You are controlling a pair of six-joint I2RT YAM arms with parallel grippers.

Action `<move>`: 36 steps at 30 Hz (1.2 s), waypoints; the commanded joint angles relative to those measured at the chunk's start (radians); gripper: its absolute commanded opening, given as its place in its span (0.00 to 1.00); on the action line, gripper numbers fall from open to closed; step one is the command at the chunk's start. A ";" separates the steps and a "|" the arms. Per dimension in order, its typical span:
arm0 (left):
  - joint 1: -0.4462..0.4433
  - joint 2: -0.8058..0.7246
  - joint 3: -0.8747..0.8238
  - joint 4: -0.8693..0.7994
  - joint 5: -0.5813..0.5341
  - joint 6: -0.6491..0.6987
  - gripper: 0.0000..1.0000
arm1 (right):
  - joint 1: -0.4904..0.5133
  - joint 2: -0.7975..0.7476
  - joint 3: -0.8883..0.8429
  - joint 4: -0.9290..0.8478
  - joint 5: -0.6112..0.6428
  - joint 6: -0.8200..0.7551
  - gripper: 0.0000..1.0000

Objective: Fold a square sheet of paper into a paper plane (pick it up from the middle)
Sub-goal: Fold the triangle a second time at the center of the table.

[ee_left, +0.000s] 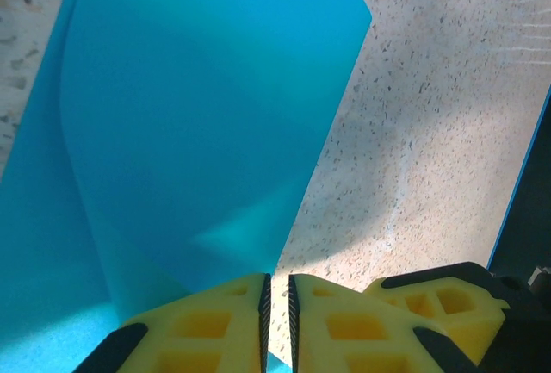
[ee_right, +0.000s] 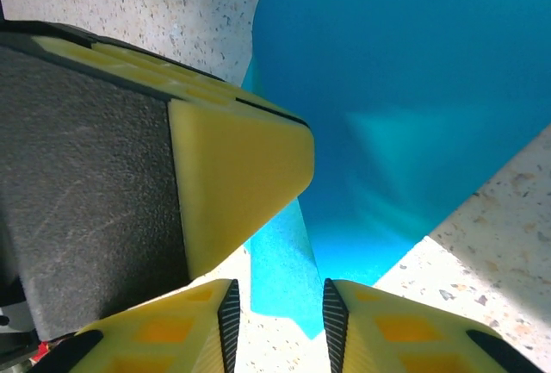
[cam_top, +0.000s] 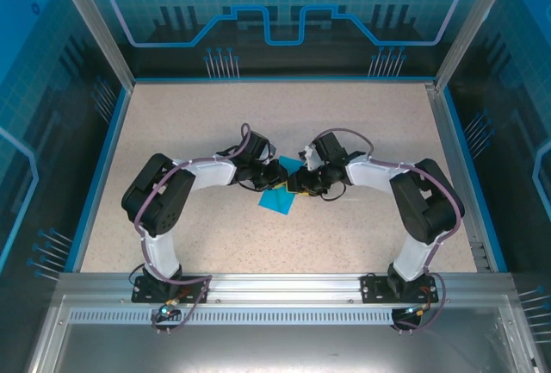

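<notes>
Over the middle of the tabletop (cam_top: 215, 252), seen from above, both arms reach inward and nearly meet. The left gripper (cam_top: 263, 177) and right gripper (cam_top: 300, 182) sit just beside each other, with the cyan sheet (cam_top: 277, 199) between and under them. One part of it lies flat on the near side; another bit of blue peeks out on the far side.

From the left wrist, the sheet (ee_left: 198, 132) is curled up off the speckled tabletop (ee_left: 430, 132), one flap rising in a smooth curve over the flat part. The left gripper's (ee_left: 277, 321) jaws stand almost together, with a thin slit between the ribbed pads. The flap's lower edge runs down to that slit, but I cannot tell whether it is nipped. A yellow finger (ee_left: 439, 304) of the right gripper sits close alongside.

From the right wrist, the right gripper's (ee_right: 280, 321) jaws are plainly apart. A narrow edge of the sheet (ee_right: 405, 89) hangs down into the gap between them, touching neither pad as far as I can see. A left gripper finger (ee_right: 232, 166) looms close at the left, against the sheet.
</notes>
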 commanded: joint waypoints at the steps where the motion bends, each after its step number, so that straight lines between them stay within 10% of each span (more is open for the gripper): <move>1: 0.003 0.008 -0.009 -0.003 -0.013 -0.010 0.15 | 0.018 0.022 -0.017 0.040 -0.011 0.023 0.33; 14: 0.005 0.003 -0.013 -0.006 -0.016 -0.012 0.13 | 0.021 0.020 -0.048 0.051 0.054 0.031 0.37; 36: 0.015 -0.103 -0.012 -0.054 0.002 -0.006 0.19 | 0.026 0.066 0.013 -0.007 0.103 -0.010 0.08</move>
